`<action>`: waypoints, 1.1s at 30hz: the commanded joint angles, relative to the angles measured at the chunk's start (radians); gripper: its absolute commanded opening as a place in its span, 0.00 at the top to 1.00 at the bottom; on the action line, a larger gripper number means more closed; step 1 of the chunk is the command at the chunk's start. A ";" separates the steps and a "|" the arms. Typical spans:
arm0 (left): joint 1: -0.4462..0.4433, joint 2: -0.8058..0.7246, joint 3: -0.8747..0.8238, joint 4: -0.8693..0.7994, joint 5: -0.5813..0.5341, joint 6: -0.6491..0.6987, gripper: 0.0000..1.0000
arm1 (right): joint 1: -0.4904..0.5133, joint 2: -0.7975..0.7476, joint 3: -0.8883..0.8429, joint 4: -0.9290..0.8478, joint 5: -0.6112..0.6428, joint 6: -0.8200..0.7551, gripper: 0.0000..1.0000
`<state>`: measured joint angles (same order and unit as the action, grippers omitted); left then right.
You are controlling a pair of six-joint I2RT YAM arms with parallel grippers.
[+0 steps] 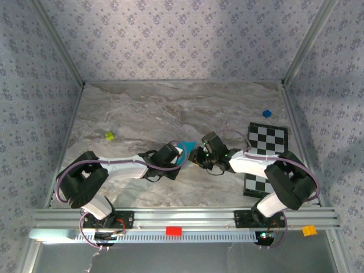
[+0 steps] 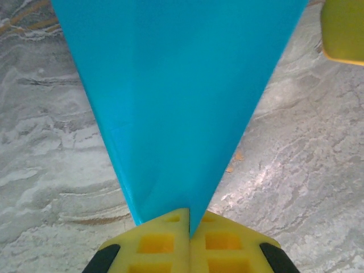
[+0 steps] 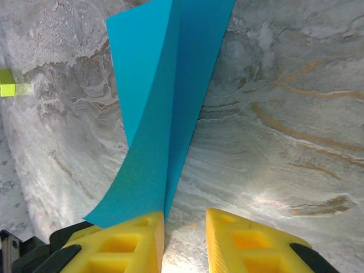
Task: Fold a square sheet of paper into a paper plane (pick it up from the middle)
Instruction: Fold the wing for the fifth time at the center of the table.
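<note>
Paper: the sheet of paper (image 2: 176, 102) is folded over on itself, with layers lying 1 on another, and narrows to a point. It is held up off the table (image 2: 307, 170), about midway between left and right and toward the near side, between the 2 claws.
Left claw: the left claw (image 2: 189, 227) is pressed together on the paper's narrow point, its 2 yellow fingers meeting with the tip pinched between them.
Right claw: the right claw (image 3: 183, 219) stands apart. The doubled edge of the paper runs down to the inner side of 1 finger, while the other finger is clear of it across a gap of bare table.
Step in hand: probably partway through the folding, with 1 claw anchoring the tip while the other lines up on the folded edge.
Next move calls for: the right claw to close squarely on the doubled edge without pushing the layers out of line, while the left grip holds firm.
Round about: a checkered board (image 1: 267, 142) at the right, a small blue cube (image 1: 266, 113) beyond it and a small green block (image 1: 109, 136) at the left, all well apart from the paper.
</note>
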<state>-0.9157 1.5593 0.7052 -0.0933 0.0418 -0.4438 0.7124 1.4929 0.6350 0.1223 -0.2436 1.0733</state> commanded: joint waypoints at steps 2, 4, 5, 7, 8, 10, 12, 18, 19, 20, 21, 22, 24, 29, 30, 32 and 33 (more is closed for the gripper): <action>0.038 0.028 -0.026 0.016 0.141 -0.006 1.00 | 0.039 -0.072 -0.066 0.113 0.129 -0.096 0.76; 0.064 0.034 -0.040 0.049 0.202 -0.016 1.00 | 0.023 -0.067 -0.043 0.079 0.052 -0.127 0.79; 0.079 0.034 -0.050 0.069 0.239 -0.021 1.00 | 0.010 -0.053 -0.025 0.059 0.004 -0.143 0.81; 0.104 0.036 -0.061 0.094 0.298 -0.029 1.00 | 0.005 -0.024 -0.018 0.095 -0.058 -0.161 0.83; 0.115 0.036 -0.064 0.103 0.328 -0.031 1.00 | 0.007 -0.009 -0.018 0.130 -0.086 -0.164 0.84; 0.134 0.041 -0.067 0.113 0.365 -0.035 1.00 | 0.010 0.018 -0.006 0.145 -0.106 -0.163 0.85; 0.148 0.047 -0.069 0.117 0.396 -0.032 1.00 | 0.011 0.041 0.004 0.162 -0.114 -0.161 0.86; 0.173 0.070 -0.090 0.162 0.446 -0.048 1.00 | 0.015 0.085 0.022 0.199 -0.130 -0.157 0.87; 0.176 0.072 -0.095 0.173 0.451 -0.055 1.00 | 0.015 0.091 0.020 0.203 -0.128 -0.156 0.87; 0.179 0.073 -0.097 0.183 0.454 -0.060 1.00 | 0.016 0.094 0.021 0.210 -0.126 -0.156 0.87; 0.184 0.075 -0.101 0.190 0.461 -0.064 1.00 | 0.015 0.100 0.021 0.220 -0.129 -0.153 0.87; 0.187 0.075 -0.102 0.197 0.467 -0.064 1.00 | 0.013 0.105 0.024 0.223 -0.130 -0.153 0.87; 0.189 0.077 -0.104 0.202 0.465 -0.065 1.00 | 0.009 0.112 0.026 0.218 -0.122 -0.151 0.88; 0.191 0.099 -0.112 0.213 0.468 -0.062 1.00 | 0.008 0.135 0.032 0.241 -0.133 -0.141 0.88; 0.194 0.102 -0.114 0.222 0.477 -0.065 1.00 | 0.008 0.141 0.036 0.244 -0.137 -0.142 0.88; 0.206 0.112 -0.115 0.225 0.516 -0.068 1.00 | 0.007 0.156 0.039 0.252 -0.140 -0.138 0.88; 0.215 0.120 -0.112 0.219 0.538 -0.070 1.00 | 0.005 0.163 0.038 0.261 -0.145 -0.134 0.88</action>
<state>-0.7155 1.6382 0.6170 0.1551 0.5343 -0.5102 0.7223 1.6348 0.6498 0.3565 -0.3660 0.9413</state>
